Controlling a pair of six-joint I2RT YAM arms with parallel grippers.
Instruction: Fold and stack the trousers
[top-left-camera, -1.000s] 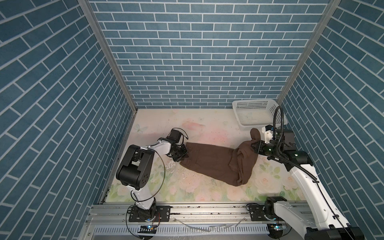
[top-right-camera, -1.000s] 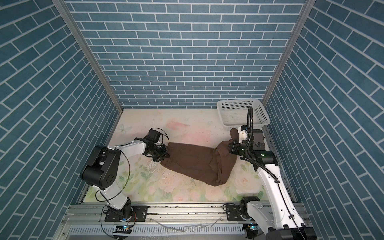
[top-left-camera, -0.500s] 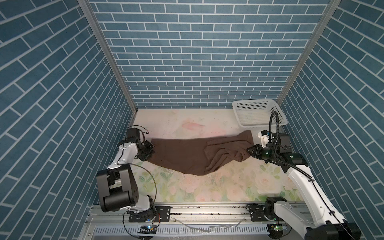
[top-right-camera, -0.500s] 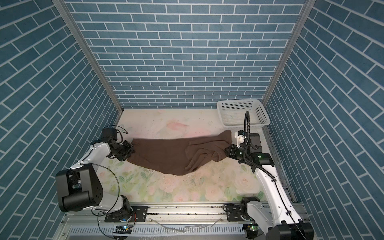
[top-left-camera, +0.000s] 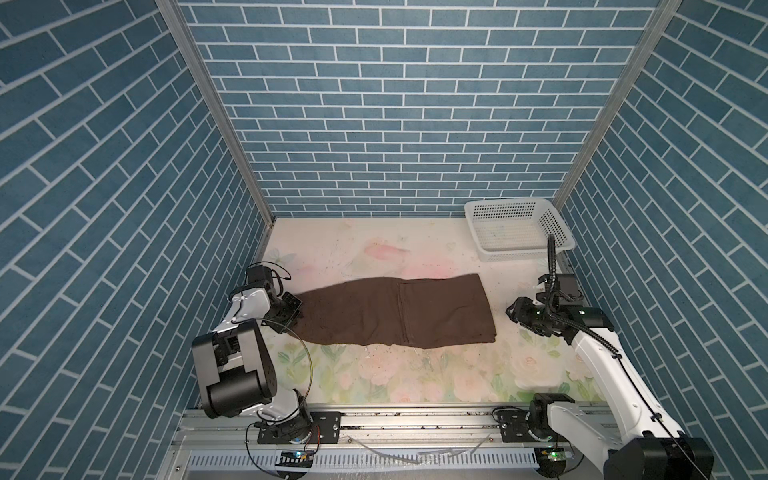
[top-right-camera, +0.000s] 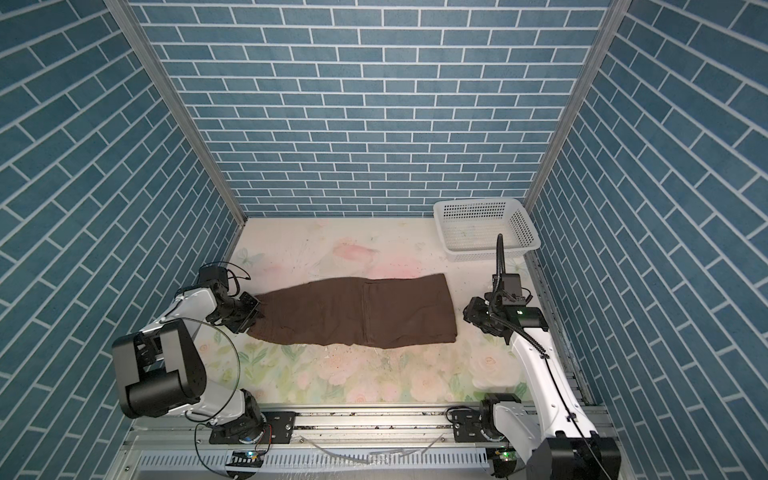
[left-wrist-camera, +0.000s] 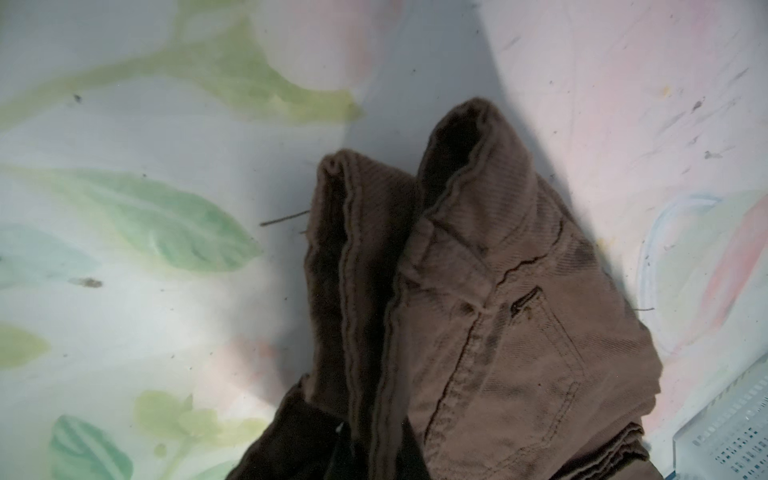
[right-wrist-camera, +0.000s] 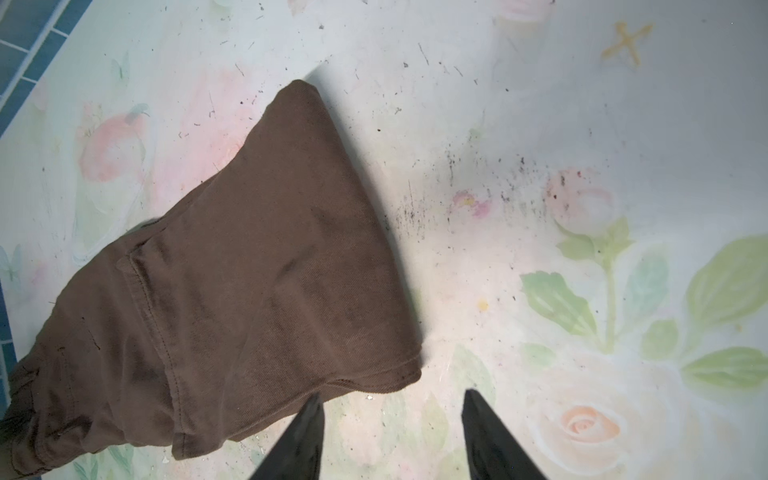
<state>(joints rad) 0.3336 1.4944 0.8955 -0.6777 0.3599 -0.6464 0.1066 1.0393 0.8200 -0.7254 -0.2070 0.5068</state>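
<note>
Trousers (top-left-camera: 395, 311) lie folded flat; your left gripper (top-left-camera: 297, 313) pinches their left end, your right gripper (right-wrist-camera: 390, 436) gapes just beside them.

Brown trousers (top-right-camera: 357, 311) laid flat across mid-frame on the floral table (top-right-camera: 374, 374), a stitched edge seen crossing their middle, left end met by the left gripper (top-right-camera: 254, 314), right gripper (top-right-camera: 471, 318) placed just right of the cloth, not touching, white basket (top-right-camera: 528, 232) set at upper right.

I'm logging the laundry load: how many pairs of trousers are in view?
1. The dark chocolate-brown soft-fabric trousers lie lengthwise across the middle of the floral table, folded over. None show in the white perforated plastic basket at the far right corner; nothing seems hidden.
</note>
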